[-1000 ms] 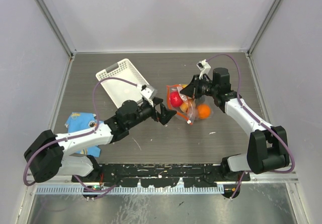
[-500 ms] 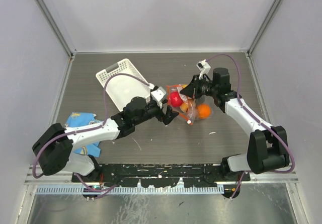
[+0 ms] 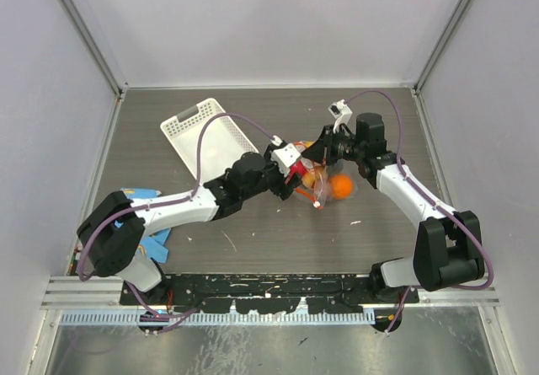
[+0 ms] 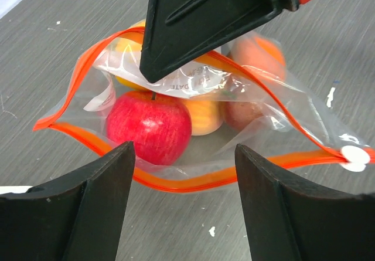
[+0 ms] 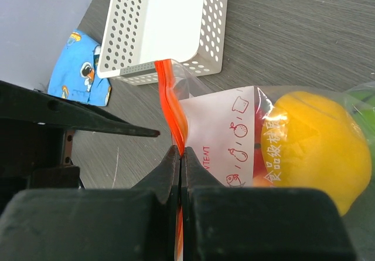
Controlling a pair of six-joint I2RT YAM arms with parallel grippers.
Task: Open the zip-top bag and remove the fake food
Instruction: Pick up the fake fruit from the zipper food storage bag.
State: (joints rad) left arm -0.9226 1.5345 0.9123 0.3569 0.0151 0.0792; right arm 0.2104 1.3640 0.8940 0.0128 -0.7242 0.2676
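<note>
The clear zip-top bag [image 3: 318,185] with a red-orange zip strip [image 4: 193,182] lies mid-table, its mouth gaping toward my left gripper. Inside I see a red apple [image 4: 150,126], a yellow fruit [image 5: 310,146], orange and peach fruits [image 4: 258,58]. My right gripper [image 5: 180,155] is shut on the upper zip strip [image 5: 171,105] and holds it up. My left gripper [image 4: 184,173] is open, its fingers [image 4: 99,196] on either side of the lower strip, just in front of the apple. In the top view the left gripper [image 3: 295,175] meets the bag's left side.
A white perforated basket [image 3: 202,135] lies tilted at the back left, also in the right wrist view [image 5: 158,23]. A blue printed cloth [image 3: 143,215] lies at the left under the left arm. Grey walls close the table's sides.
My left arm has moved right, from a short gap away up to the bag's open mouth. The right gripper and the bag have stayed put.
</note>
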